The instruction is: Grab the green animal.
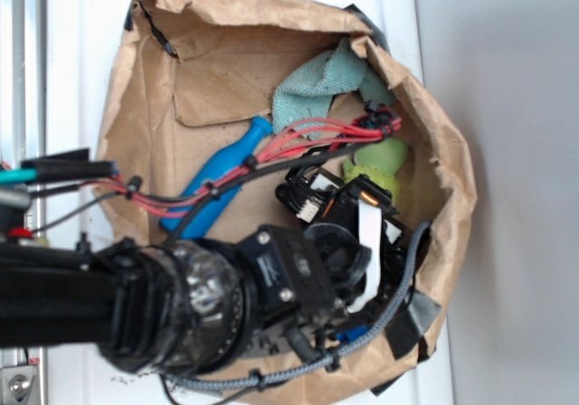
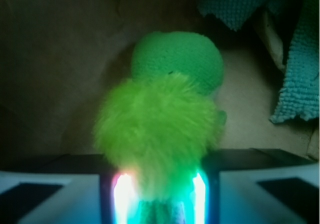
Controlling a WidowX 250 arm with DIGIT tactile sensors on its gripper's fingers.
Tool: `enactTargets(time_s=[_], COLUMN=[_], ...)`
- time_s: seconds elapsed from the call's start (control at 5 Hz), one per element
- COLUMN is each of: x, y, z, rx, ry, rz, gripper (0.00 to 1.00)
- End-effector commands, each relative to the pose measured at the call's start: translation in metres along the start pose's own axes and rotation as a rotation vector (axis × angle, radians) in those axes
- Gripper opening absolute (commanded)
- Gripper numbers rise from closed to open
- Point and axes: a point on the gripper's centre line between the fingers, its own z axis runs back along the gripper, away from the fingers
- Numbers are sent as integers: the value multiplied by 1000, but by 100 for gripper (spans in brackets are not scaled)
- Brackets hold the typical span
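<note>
One thing decides the grab: the green animal (image 2: 160, 134) sits dead ahead of the hand (image 2: 160, 199), its fuzzy rear already between the two lit fingers (image 2: 122, 194), which stand apart and are not visibly pressing it. Its long axis runs straight away from the hand, head pointing toward the teal rag (image 2: 295, 59), inside the paper bag (image 1: 443, 143).

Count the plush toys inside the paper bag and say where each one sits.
1. The green animal lies at the bag's right side, below the teal rag, right of the blue bottle, with the gripper at its fuzzy body. The arm could hide others.
</note>
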Motion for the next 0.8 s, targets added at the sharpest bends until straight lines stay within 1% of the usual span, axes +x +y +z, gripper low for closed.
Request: enactTargets(time_s=[0.0,0.2,0.4,0.6], x=[54,78,101,112], y=[13,13,15,16], z=[69,86,100,108], rx=[-68,-52,-54,-41], ry=[136,221,313,392], rz=[-67,-120,-167,-263], gripper=[0,0,0,0])
